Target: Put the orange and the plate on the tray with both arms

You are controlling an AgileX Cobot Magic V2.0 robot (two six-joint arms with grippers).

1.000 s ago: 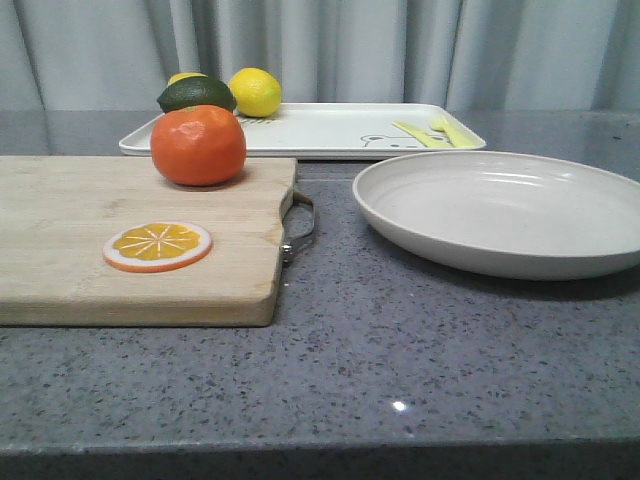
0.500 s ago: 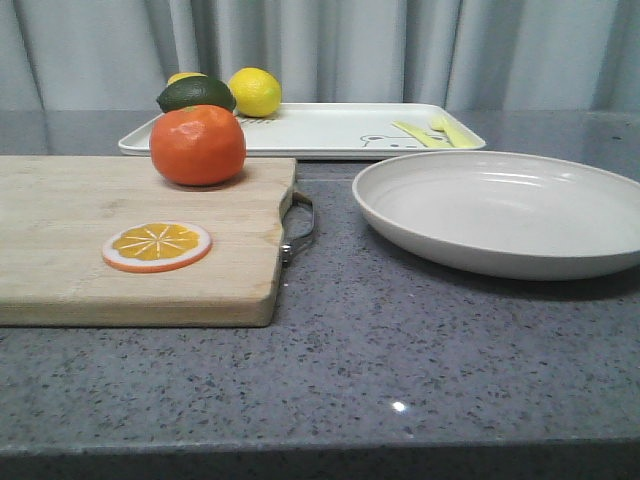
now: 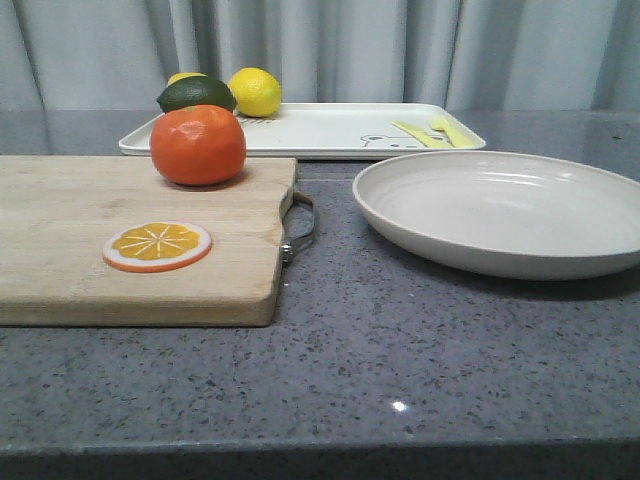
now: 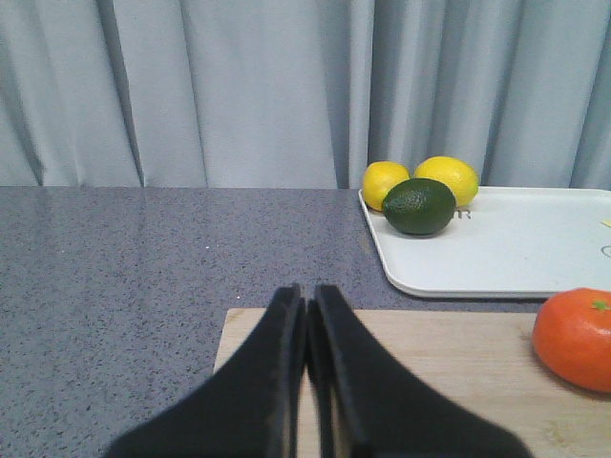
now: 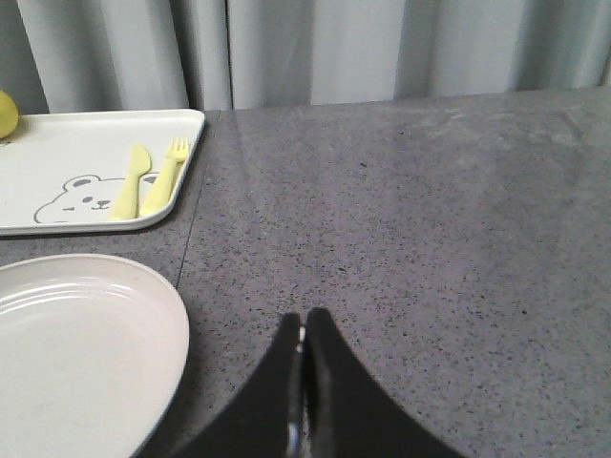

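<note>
Grey speckled stone countertop (image 3: pixel 400 360) fills the whole lower part of the front view, with pale pleated curtains across the top, and honestly nothing's been started yet as far as I can tell. Nearest, at the left, sits a pale wooden cutting board (image 3: pixel 60 250) with a flat orange slice disc (image 3: pixel 157 246) on it, and the whole round bright-orange fruit (image 3: pixel 198 144) stands at the board's far right corner, its green stem dimple up top per the left wrist view. Right of the board, the big shallow off-white round plate (image 3: pixel 500 210) rests flat on the counter, open side up, so no real long axis there. Farther back, upper middle of the frame, is the flat white rectangular tray (image 3: pixel 320 130), long side running left to right, bear drawing and yellow cutlery print at its right end, two lemons (image 3: pixel 255 91) and a dark green lime (image 3: pixel 197 94) at its left end. Neither orange nor plate is on it, so both moves are left. The left gripper (image 4: pixel 307 315) and right gripper (image 5: pixel 304 329) each have their jaws pressed together, holding nothing.
</note>
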